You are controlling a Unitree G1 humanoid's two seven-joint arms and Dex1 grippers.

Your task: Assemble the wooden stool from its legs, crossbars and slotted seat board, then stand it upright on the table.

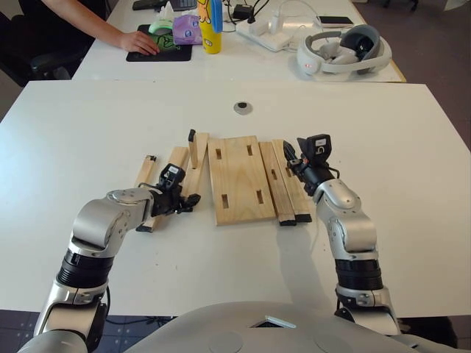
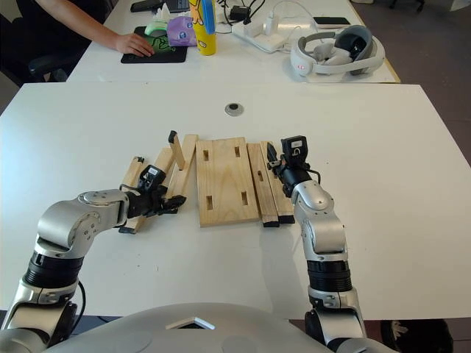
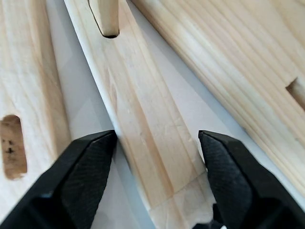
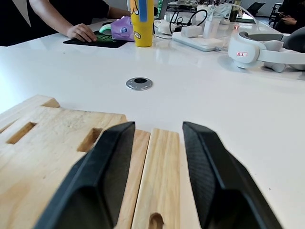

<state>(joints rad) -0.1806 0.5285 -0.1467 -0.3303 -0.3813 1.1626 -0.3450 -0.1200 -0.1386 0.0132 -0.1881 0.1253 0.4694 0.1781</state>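
The slotted seat board lies flat mid-table. Right of it lie two legs side by side. My right gripper is at their far end, open, with its fingers above the outer leg. To the left of the board lie three more wooden pieces, one with a short crossbar standing up in its slot. My left gripper is low at the near end of that slotted leg, open, one finger on each side of the wood.
A metal grommet sits in the table behind the board. On the far table are a headset, a yellow bottle, a power strip and a person's hand on a dark mat.
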